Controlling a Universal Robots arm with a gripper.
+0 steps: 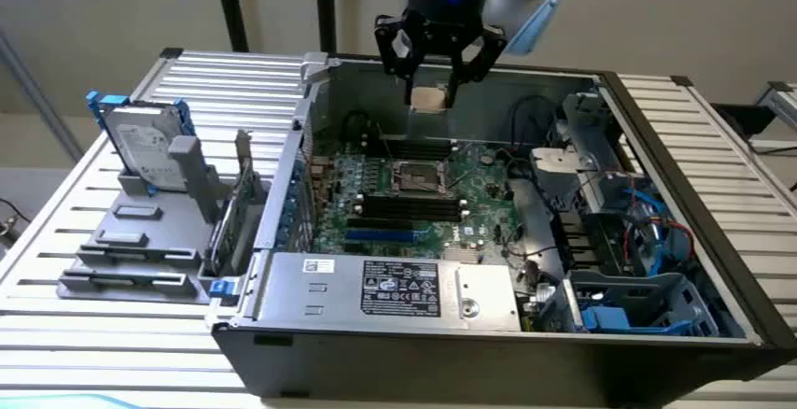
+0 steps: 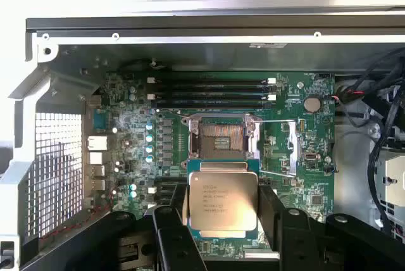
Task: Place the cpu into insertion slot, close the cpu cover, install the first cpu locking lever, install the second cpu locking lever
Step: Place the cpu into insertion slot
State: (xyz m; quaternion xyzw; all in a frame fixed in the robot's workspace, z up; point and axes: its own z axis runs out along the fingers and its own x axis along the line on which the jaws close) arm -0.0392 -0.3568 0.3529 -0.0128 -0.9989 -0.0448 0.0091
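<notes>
Gripping cpu (image 2: 223, 201) by opposite edges, fingers (image 2: 169, 233) hold it level, lettered face upward, well above insertion slot (image 2: 221, 139).

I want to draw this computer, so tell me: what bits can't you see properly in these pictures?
- Underside of the cpu: wrist view, it faces away from the camera.
- Lettering on the cpu: wrist view, too small to read.
- Part of the motherboard beside the insertion slot: wrist view, hidden behind the cpu and the tool gripping it.
- The power supply label: exterior view, too small to read.
</notes>
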